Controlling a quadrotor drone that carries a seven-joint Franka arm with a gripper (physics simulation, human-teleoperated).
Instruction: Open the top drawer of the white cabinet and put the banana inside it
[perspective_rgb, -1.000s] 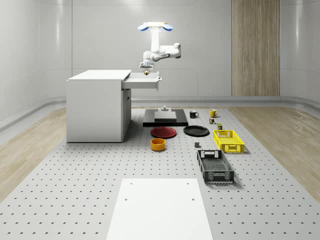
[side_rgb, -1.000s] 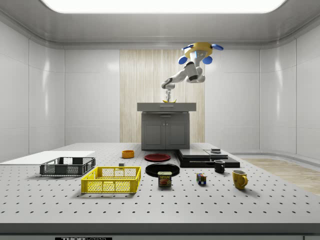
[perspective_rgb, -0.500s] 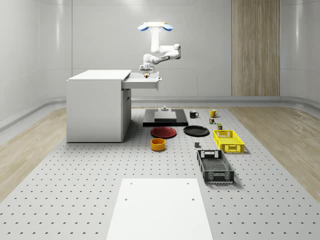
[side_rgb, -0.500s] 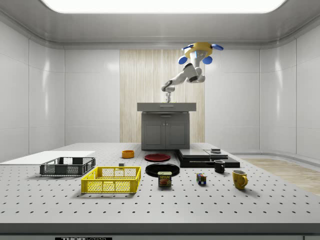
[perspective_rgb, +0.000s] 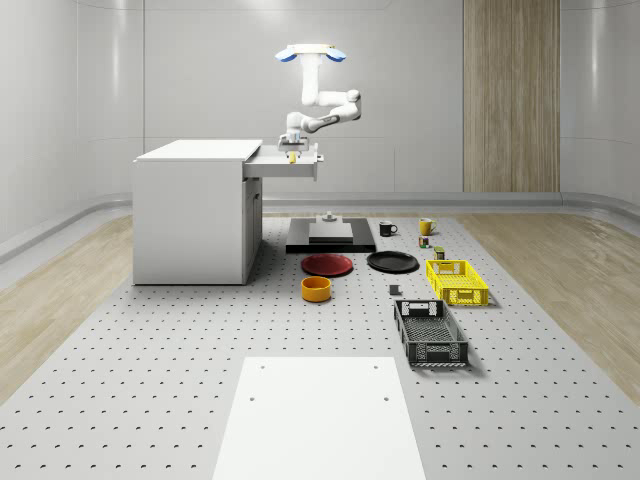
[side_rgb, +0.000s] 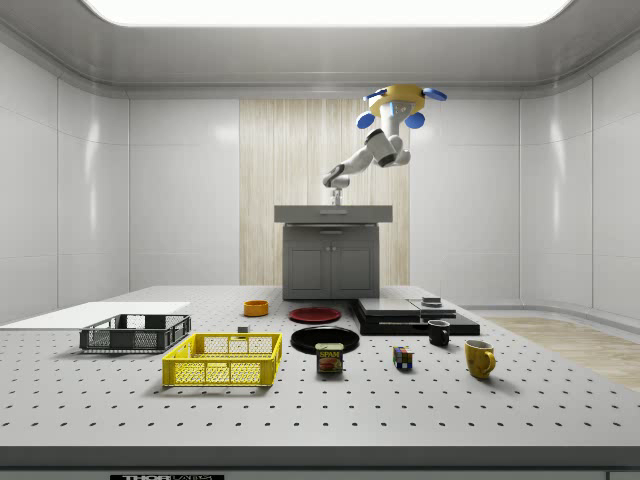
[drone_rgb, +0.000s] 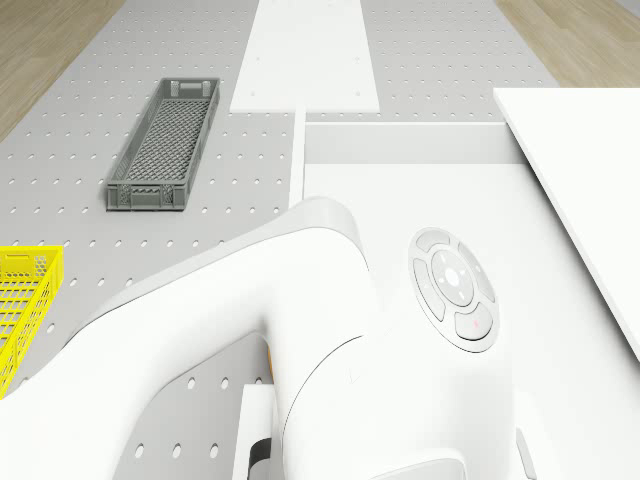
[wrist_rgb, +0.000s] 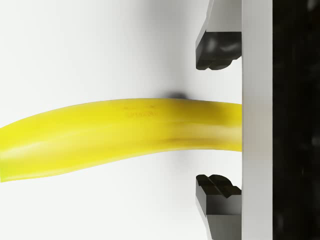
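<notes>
Fingertips (wrist_rgb: 218, 49) of the gripper (wrist_rgb: 218, 117) are the nearest thing in the wrist view: two black pads stand apart, one on each side of the banana (wrist_rgb: 115, 135), and neither pad touches it, so the fingers are open. This banana is smooth and bright yellow, gently curved, with a small dark mark on its upper edge and faint lettering on the skin that I cannot read; it lies on the white floor of the top drawer (perspective_rgb: 285, 165). In the side view, a small can (side_rgb: 329, 358) stands nearest on the perforated table (side_rgb: 300, 420), and its label reads SPAM in yellow letters. Beside it are a yellow basket (side_rgb: 223, 359), a dark grey crate (side_rgb: 135, 332), a coloured cube (side_rgb: 402, 357) and a yellow mug (side_rgb: 479, 358). Further back lie a black plate (perspective_rgb: 392, 262), a red plate (perspective_rgb: 327, 264) and an orange bowl (perspective_rgb: 316, 288). Behind them stands the white cabinet (perspective_rgb: 195, 215), and its top drawer is pulled out toward the whole-scene view's right. In the whole-scene view the gripper (perspective_rgb: 291, 150) hangs just above the open drawer, where a small piece of yellow is seen under it. The drone (perspective_rgb: 311, 53) hovers high above the drawer's outer end, and the white arm (perspective_rgb: 325, 105) bends down from it to the drawer.
</notes>
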